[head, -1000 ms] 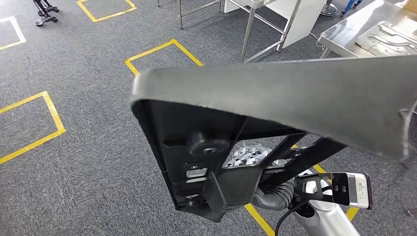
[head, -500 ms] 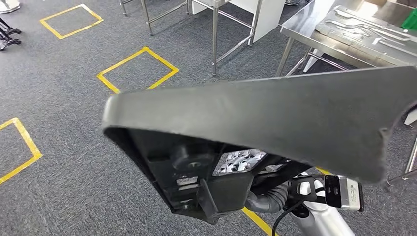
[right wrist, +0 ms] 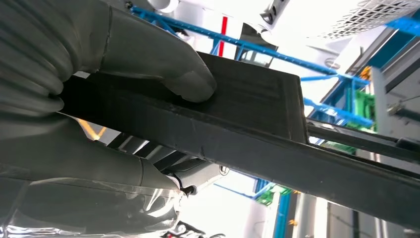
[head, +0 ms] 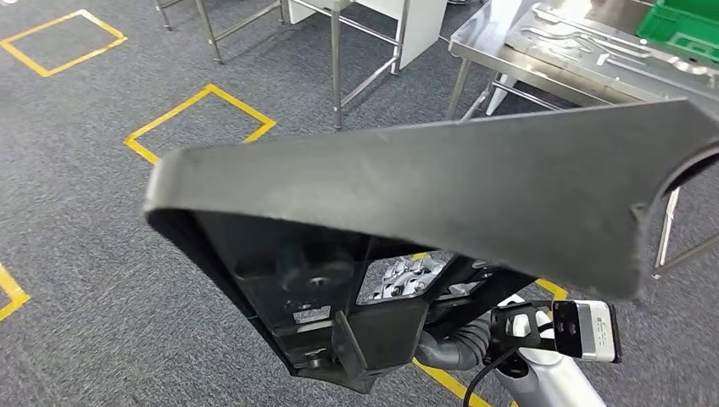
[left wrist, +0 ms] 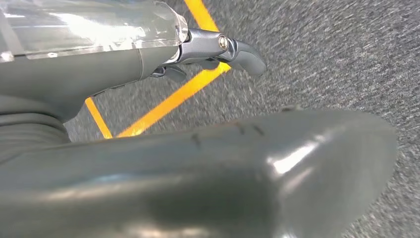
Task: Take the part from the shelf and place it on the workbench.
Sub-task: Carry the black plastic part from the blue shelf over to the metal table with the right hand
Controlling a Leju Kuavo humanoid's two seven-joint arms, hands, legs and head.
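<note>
Grey carpet point(head: 102, 254) marked with yellow tape squares point(head: 199, 119) lies beyond the hand, with steel table legs point(head: 337, 59) farther ahead and a green crate point(head: 682, 25) off to its far right.

Part point(head: 441, 186) cut off at frame's right edge, hiding most of right hand point(right wrist: 74, 99) beneath; workbench point(head: 543, 64) cropped at top right; carpet point(left wrist: 322, 59) blurred in left wrist view.

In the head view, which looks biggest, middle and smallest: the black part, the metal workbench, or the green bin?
1. The black part, by far, though it is closest to the camera.
2. The metal workbench.
3. The green bin, cut off at the picture's edge, so its full size is unsure.
</note>
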